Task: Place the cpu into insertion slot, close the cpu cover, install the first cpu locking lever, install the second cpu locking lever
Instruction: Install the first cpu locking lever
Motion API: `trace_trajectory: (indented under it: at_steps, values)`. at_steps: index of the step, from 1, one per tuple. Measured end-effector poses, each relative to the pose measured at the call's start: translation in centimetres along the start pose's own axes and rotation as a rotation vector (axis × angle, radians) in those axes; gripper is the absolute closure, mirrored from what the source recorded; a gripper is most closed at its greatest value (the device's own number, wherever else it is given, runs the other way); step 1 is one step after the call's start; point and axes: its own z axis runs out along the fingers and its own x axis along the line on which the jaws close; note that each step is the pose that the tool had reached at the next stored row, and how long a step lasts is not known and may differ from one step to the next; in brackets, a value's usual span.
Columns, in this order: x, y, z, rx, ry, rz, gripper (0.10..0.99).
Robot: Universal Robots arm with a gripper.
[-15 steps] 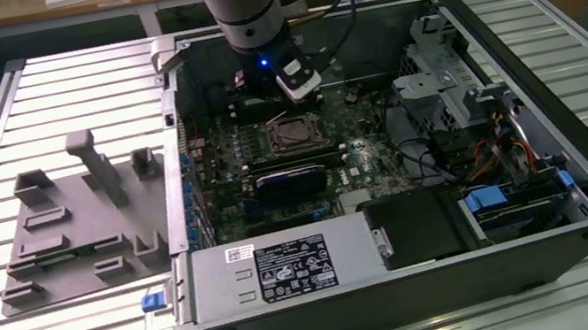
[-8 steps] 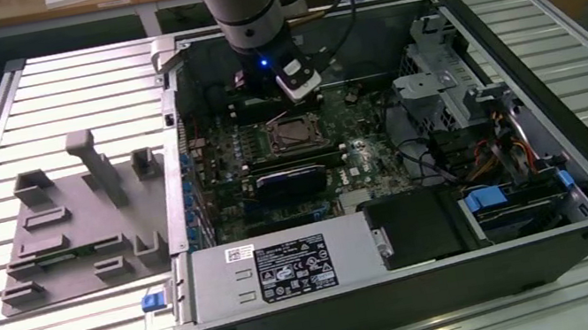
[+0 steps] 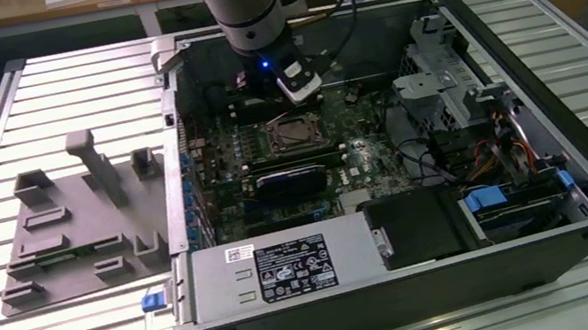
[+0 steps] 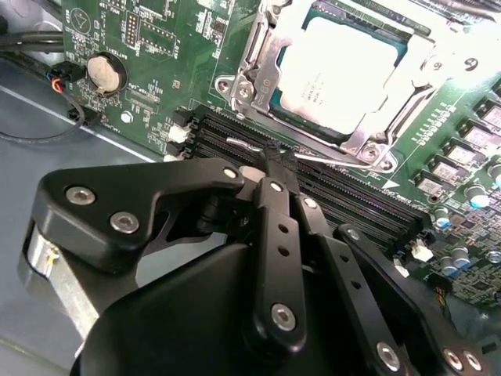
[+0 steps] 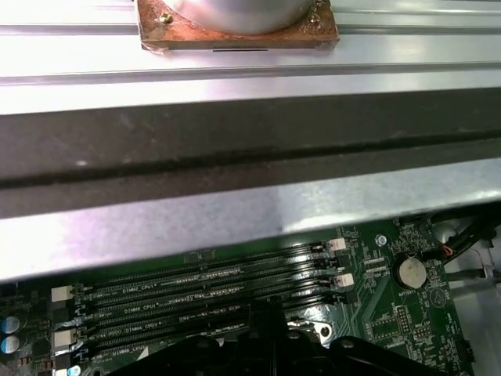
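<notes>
**A:** How is the gripper [image 4: 275, 161] set?

**B:** Its black fingers [image 4: 274, 235] meet at the tips, with no gap to speak of. A thin silver locking lever [image 4: 241, 143] runs across right where they meet, but it is not pinched between them. The lever's hooked end sticks out on one side of the tips. The rest of the rod runs off on the other side toward a corner of the insertion slot [image 4: 232, 84].

**A:** Where are the tips against that slot?

**B:** Just beside it, off its edge, above the long dark memory slots [image 4: 356, 200] that run alongside the insertion slot. The tips are not over the slot itself.

**A:** And the cpu [image 4: 337, 74]?

**B:** It is seated flat in the insertion slot, its pale metal top facing up. It is near the fingertips but apart from them, and no part of the gripper touches it.

**A:** The cpu cover [image 4: 257, 48]?

**B:** It is down over the insertion slot. Its silver frame lies round the chip, and the chip's top shows through the window.

**A:** Anything from farther off?

**B:** In the exterior view the arm [image 3: 248, 11] hangs into the open computer case [image 3: 414, 306], its end close beside the insertion slot. In the first wrist view a round coin battery [image 5: 409, 272] sits on the board, off the end of the memory slots.
</notes>
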Motion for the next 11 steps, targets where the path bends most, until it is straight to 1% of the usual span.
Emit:
trace_trajectory:
  at_steps: [7, 11]
  values:
    - [0.01, -0.02, 0.1, 0.0, -0.0004, 0.0, 0.984]
    - [0.04, -0.06, 0.23, 0.002, -0.0023, 0.006, 0.984]
